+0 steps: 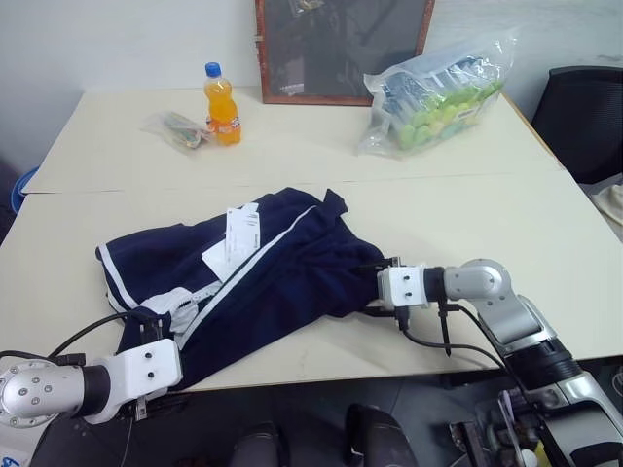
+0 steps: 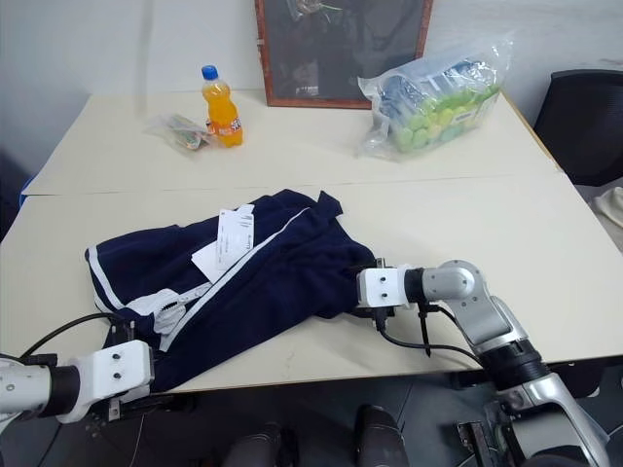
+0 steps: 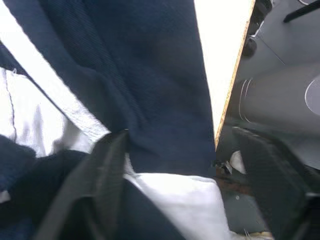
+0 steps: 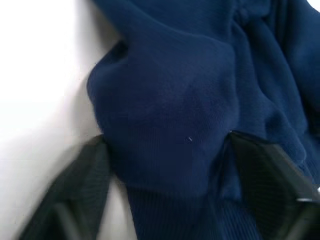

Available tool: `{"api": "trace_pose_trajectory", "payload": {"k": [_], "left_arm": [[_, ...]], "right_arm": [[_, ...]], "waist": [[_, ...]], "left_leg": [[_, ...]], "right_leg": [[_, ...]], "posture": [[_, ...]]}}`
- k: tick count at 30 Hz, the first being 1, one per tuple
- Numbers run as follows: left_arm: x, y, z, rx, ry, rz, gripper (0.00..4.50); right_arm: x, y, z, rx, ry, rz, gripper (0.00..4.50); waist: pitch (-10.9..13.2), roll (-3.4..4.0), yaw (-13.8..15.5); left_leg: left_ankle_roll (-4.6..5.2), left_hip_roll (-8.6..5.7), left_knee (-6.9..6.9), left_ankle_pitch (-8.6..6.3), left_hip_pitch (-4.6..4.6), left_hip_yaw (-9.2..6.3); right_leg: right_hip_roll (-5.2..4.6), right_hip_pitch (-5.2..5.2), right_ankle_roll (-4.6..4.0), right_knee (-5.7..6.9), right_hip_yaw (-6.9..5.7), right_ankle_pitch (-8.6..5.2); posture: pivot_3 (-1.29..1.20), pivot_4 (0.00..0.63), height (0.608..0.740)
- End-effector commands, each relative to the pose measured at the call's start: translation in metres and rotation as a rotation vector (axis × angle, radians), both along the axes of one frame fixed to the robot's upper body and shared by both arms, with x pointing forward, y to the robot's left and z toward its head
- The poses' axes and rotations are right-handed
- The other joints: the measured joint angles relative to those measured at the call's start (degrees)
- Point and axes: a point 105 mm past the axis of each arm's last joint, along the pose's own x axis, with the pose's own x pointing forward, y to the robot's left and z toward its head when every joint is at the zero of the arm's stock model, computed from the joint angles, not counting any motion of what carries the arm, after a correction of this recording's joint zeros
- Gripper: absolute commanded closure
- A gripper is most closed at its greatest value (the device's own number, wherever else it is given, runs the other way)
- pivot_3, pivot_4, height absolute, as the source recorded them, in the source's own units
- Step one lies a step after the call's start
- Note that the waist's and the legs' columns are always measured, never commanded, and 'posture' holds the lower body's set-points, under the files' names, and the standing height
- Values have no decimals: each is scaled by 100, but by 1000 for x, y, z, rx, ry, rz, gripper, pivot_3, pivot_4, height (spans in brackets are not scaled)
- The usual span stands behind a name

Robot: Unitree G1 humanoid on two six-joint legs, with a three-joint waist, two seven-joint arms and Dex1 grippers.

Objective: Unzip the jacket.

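The navy jacket [image 1: 282, 272] lies crumpled on the near table, with a white stripe running along it and white paper tags [image 1: 238, 233] on top. My left gripper [image 1: 156, 326] is at the jacket's near left end by the table's front edge. In the left wrist view its fingers [image 3: 102, 180] stand apart, open, with navy and white cloth between them. My right gripper [image 1: 375, 284] reaches in from the right. The right wrist view shows its fingers [image 4: 80, 190] on both sides of a navy fold [image 4: 170, 125], still open.
On the far table stand an orange drink bottle [image 1: 222, 103], a small wrapped packet [image 1: 177, 128], a clear bag of green and blue items [image 1: 438, 92] and a framed dark board [image 1: 341, 49]. A black chair [image 1: 589, 117] is at the right. The table's front edge [image 1: 389, 358] runs just before my grippers.
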Motion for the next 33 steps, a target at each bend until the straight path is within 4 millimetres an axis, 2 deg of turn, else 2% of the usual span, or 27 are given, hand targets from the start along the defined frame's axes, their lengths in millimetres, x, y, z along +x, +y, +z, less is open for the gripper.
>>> {"api": "trace_pose_trajectory", "payload": {"k": [1,5,8,11,14,17,20,23,25,27,29,33], "left_arm": [[-3,3,-4,4,13,4,2338],[-4,1,-5,-17,14,-6,3606],[-5,-2,-6,-25,25,-30,4475],[-4,-8,-8,-35,38,-56,4492],[2,-21,-10,-50,38,-141,4492],[20,-35,-10,-40,15,-250,4492],[44,-48,-9,-20,-13,-372,4492],[71,-61,-5,12,-46,-491,4492],[93,-71,-1,49,-82,-574,4492],[111,-85,6,67,-109,-670,4492],[118,-90,9,66,-116,-719,4492],[117,-95,9,59,-84,-844,4492]], "right_arm": [[7,-2,2,-16,-25,-12,2212],[10,-10,4,-52,-22,-1,3663],[11,-25,5,-98,-15,-7,4500],[11,-41,5,-146,-16,-21,4500],[8,-70,7,-211,-3,-69,4500],[-3,-104,8,-277,34,-128,4500],[-27,-134,6,-333,99,-170,4500],[-57,-153,2,-378,182,-196,4500],[-82,-159,-2,-391,259,-209,4500],[-110,-155,-8,-372,355,-225,4500],[-124,-150,-9,-348,395,-239,4500],[-149,-131,-15,-248,449,-286,4500]], "waist": [[0,0,0],[0,0,2],[0,1,9],[0,1,20],[-1,7,78],[-3,22,274],[-5,25,348],[-12,47,453],[-18,49,484],[-22,53,570],[-28,36,543],[-28,29,425]], "left_leg": [[0,0,0,0,0,0],[1,9,0,0,0,1],[1,11,-1,0,0,0],[4,8,-1,0,0,-1],[7,3,0,2,1,-5],[13,-7,3,4,2,-10],[19,-10,11,3,2,-9],[19,-14,17,3,8,-1],[18,-21,21,3,15,0],[18,-32,28,4,12,-13],[15,-28,33,5,13,-10],[13,-21,32,2,15,-10]], "right_leg": [[0,0,0,0,0,0],[-2,0,0,0,1,0],[-3,0,0,-1,0,0],[-8,2,0,-2,0,0],[-13,8,1,-4,-4,1],[-22,15,3,-7,-10,2],[-25,33,8,-16,-21,5],[-21,54,10,-22,-35,7],[-13,70,12,-31,-44,8],[-13,81,12,-28,-56,9],[-4,81,11,-28,-55,11],[0,82,12,-36,-50,13]], "posture": [[0,150,740],[0,150,740],[0,150,740],[0,150,740],[0,150,740],[0,150,740],[0,150,740],[0,150,740],[0,150,740],[0,150,740],[0,150,740],[0,150,740]]}}
